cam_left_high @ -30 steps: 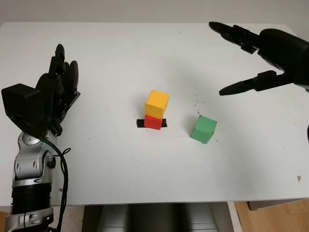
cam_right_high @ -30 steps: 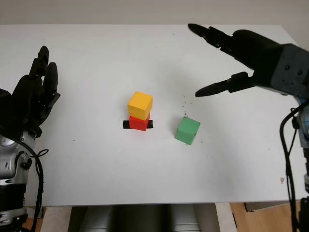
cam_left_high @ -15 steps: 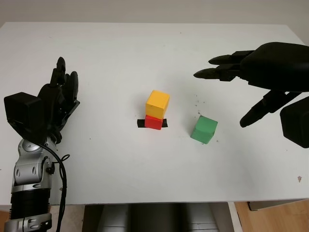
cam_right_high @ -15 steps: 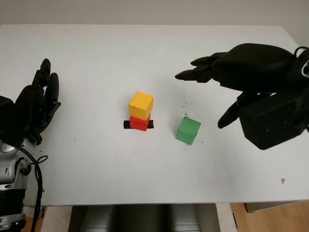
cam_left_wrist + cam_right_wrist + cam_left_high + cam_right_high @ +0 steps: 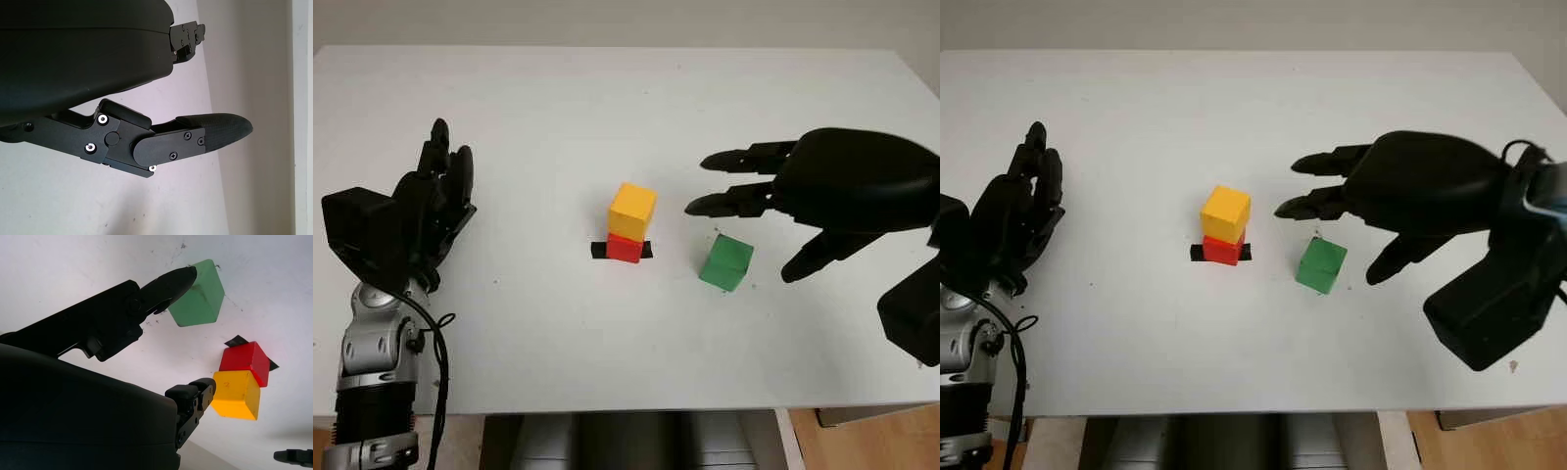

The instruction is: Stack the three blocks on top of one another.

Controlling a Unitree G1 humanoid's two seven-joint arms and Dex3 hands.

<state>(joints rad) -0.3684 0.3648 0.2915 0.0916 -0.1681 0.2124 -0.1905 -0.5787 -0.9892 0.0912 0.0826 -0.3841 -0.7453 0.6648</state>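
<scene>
Step in hand, as judged: approach to the third block. Two of the three blocks are already stacked; the last is not yet grasped.

Count: three blocks, one of each colour. One strip of black tape (image 5: pixel 597 251). Two hands.

Position of task items: the yellow block (image 5: pixel 632 208) sits on the red block (image 5: pixel 625 247) near the centre of the frame, and the red block stands on the black tape on the white table (image 5: pixel 607 98). The yellow block looks turned slightly against the red one beneath. The green block (image 5: pixel 725 261) lies alone on the table, right of the stack and apart from it.

Right hand (image 5: pixel 773 211): at the right of the frame, above and just right of the green block, wide open and holding nothing. Two fingers point left over the table beyond the block; the thumb (image 5: pixel 815 257) hangs at the block's right side. In the right wrist view one fingertip (image 5: pixel 183 276) overlaps the block's upper edge; contact cannot be confirmed.

Left hand (image 5: pixel 435 201): at the left of the frame, well apart from the blocks, open and holding nothing.

Next move, as judged: lower the right hand so the green block lies between fingers and thumb, close on opposite faces, lift, and set it squarely on the yellow block. Risk: a skewed placement may topple the stack.
</scene>
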